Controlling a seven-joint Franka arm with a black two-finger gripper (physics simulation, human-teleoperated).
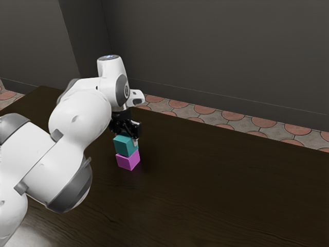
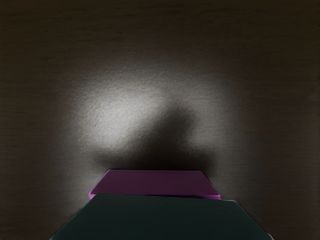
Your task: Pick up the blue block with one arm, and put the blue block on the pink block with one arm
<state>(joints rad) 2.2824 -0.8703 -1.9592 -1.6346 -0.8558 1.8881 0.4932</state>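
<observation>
- A white Franka arm point(image 1: 77, 134) comes in from the exterior view's left and bends down over a dark wooden table point(image 1: 221, 185).
- Its black gripper point(image 1: 126, 135) points straight down, close to the top of a small stack of two cubes near the middle of the table.
- The blue block point(image 1: 126, 145), which looks blue-green in this light, sits on top of the pink block point(image 1: 128, 161). It is upright and touches the pink block, and its edges are turned a little out of line with those of the cube beneath.
- The pink block rests flat on the table, casting a soft shadow on the wood towards the exterior view's right.
- The gripper is at the blue block's upper edge. From these angles I cannot tell whether the claw is clamped on the block or has let it go.
- In the wrist view, the blue block point(image 2: 160, 220) looms large and dark just under the hand. The pink block's point(image 2: 155, 182) far top edge shows just beyond it.
- Past the stack in the wrist view, a pale patch of light lies on the table, crossed by a dark shadow.
- Beyond the table's far edge lies a floor of reddish rounded tiles point(image 1: 247, 123), and behind that stands a plain dark grey wall point(image 1: 216, 46).
</observation>
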